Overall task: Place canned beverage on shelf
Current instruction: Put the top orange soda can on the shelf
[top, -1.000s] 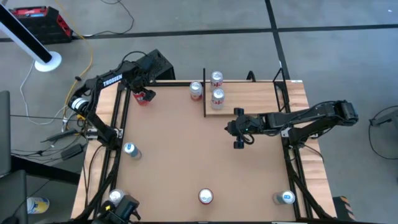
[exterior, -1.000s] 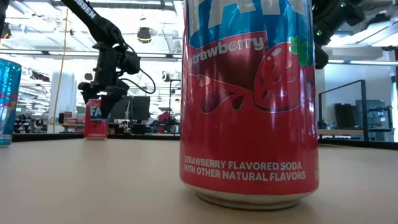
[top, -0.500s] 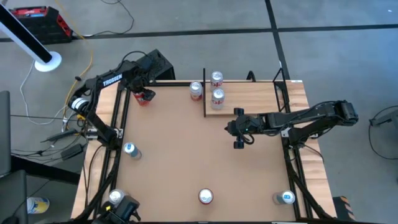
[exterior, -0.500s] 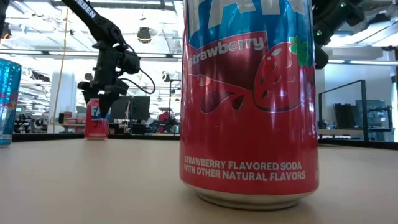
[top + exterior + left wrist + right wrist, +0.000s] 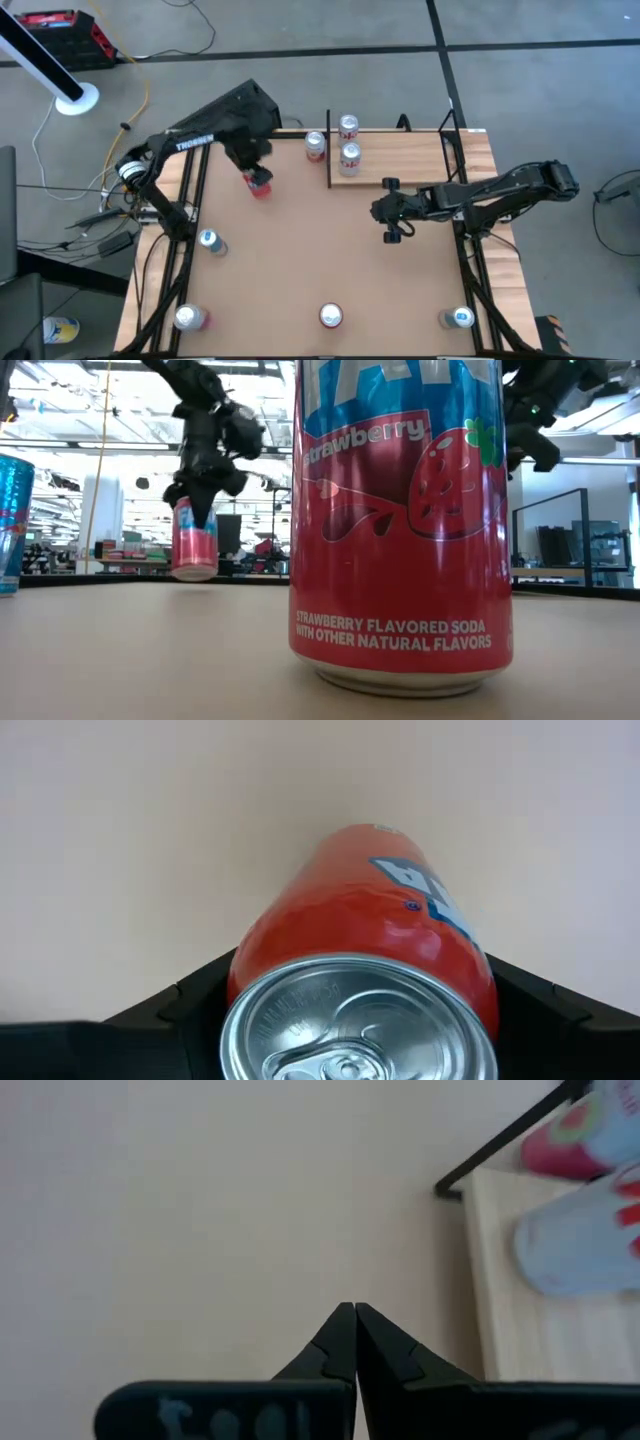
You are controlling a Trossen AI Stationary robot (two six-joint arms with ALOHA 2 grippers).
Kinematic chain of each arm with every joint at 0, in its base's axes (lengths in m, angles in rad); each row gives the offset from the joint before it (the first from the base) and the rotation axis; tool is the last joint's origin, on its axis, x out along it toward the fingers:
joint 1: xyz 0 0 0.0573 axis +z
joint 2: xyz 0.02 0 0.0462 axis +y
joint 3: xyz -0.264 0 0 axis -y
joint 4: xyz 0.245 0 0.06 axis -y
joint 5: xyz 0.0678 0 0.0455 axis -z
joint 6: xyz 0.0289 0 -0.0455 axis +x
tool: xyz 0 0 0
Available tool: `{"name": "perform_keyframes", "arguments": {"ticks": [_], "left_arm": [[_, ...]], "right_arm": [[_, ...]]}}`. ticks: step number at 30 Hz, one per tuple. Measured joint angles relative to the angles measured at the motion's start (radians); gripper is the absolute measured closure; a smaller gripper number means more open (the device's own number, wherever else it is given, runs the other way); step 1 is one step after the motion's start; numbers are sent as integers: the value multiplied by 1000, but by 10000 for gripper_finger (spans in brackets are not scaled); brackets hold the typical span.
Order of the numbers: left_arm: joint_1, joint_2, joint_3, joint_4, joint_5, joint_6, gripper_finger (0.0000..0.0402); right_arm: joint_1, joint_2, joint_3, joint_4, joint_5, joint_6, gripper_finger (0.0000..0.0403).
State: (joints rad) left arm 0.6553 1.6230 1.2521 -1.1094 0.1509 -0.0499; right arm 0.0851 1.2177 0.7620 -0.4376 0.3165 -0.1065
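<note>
Glossy metal can [image 5: 360, 980], pale wood shelf [image 5: 400, 155]

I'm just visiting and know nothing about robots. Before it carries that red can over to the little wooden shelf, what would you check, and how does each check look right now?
1. Left gripper holds the red can: ok, closed around it near the top.
2. Can lifted off the table: ok, the low view shows it hanging above the surface.
3. Free space on the shelf: ok, two cans stand at its left end; the rest is bare.
4. Path to the shelf: not ok, a silver can stands beside the shelf.
5. Right gripper out of the way: cannot tell; it hovers shut just in front of the shelf.
</note>
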Motion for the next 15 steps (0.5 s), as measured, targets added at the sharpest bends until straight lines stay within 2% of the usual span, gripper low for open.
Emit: {"name": "perform_keyframes", "arguments": {"ticks": [7,11,15], "left_arm": [[-292,0,127,75,-5,-86,113],[-402,2,263,147,-6,-95,113],[-472,74,459,159,-7,-100,113]], "right_arm": [[30,-30,-2,-91,109,63,369],[34,-37,-9,-143,182,115,373],[30,-62,-67,-129,187,117,375]]}}
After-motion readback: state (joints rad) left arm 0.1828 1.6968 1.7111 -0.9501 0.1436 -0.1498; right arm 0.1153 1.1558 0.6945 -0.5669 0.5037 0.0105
